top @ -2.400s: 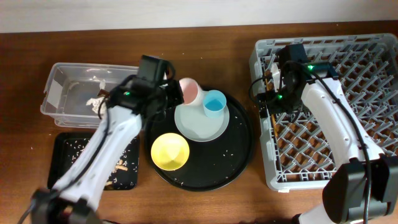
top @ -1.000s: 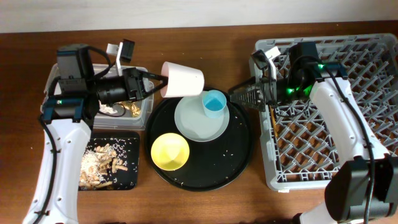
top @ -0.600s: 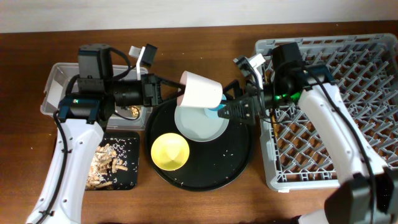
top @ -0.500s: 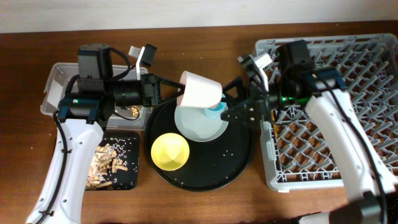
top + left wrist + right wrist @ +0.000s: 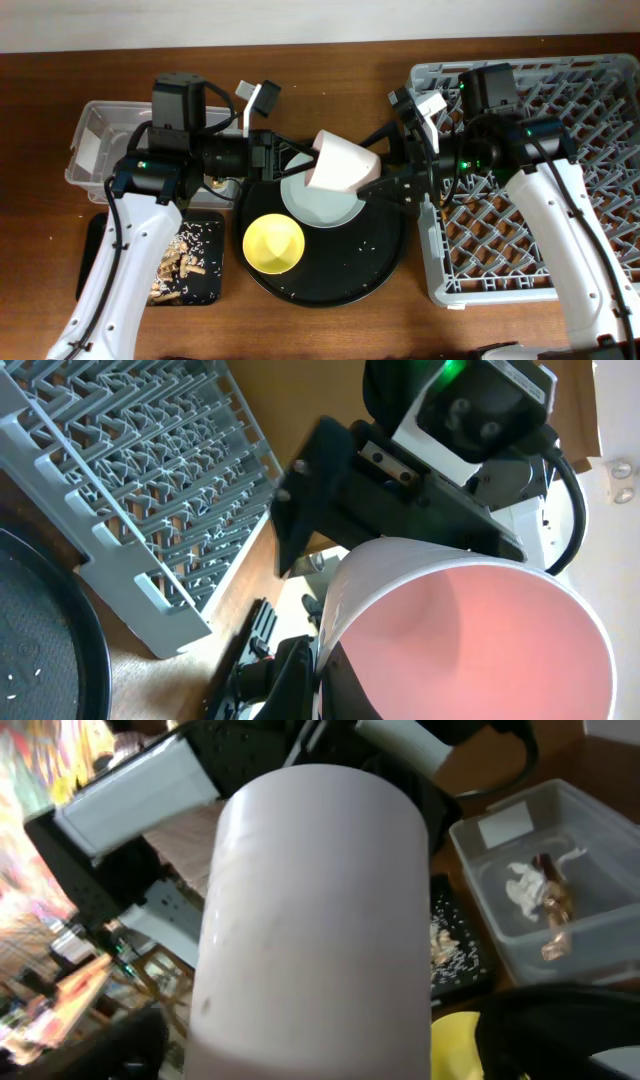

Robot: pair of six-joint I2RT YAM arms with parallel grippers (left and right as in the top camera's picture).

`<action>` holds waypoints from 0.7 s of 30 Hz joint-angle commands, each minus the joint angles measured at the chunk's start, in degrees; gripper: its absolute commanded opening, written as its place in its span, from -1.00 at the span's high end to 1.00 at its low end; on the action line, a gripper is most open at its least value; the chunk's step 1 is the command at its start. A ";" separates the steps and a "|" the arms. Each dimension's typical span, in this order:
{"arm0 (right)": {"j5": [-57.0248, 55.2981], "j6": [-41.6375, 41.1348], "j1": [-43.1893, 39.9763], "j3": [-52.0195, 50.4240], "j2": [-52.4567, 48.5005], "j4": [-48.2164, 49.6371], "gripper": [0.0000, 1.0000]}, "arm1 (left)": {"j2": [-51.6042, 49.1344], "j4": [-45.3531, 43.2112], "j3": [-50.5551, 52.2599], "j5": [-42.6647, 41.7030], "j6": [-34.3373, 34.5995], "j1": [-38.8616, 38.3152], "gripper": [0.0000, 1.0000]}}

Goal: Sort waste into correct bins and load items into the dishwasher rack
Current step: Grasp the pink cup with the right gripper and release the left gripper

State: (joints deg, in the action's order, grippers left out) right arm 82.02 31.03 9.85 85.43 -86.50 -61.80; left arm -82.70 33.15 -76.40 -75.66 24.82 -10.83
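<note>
The pink cup hangs on its side in the air above the pale plate on the round black tray; it lies between the two arms, mouth to the left and closed base to the right. The left gripper is pinched tight on the cup's rim wall. The right gripper has its jaws spread wide on either side of the base end, and I cannot tell whether they touch it yet. This looks like a handover. The right jaws should come well onto the body, not just the tapering tip, and close squarely across it while the left arm keeps dead steady. Only when that grip is firm should the left fingers part and draw back leftward along the cup's axis, so the inner finger slips out without tugging. The smooth wall could slide, so then carry it slowly right to the dishwasher rack
</note>
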 commanded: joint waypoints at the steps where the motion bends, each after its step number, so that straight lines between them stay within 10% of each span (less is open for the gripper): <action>1: -0.15 0.72 0.39 1.27 0.74 0.09 -0.48 | 0.66 -0.15 -0.90 -1.07 -1.38 -0.04 1.00; 21: -0.22 0.72 2.23 1.27 0.74 1.16 -0.66 | 0.66 -1.88 -0.90 -1.07 -1.33 -1.07 0.99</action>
State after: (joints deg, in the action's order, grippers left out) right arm 81.71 31.51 10.48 85.62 -86.50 -61.01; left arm -82.72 31.64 -76.40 -75.66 24.80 -11.09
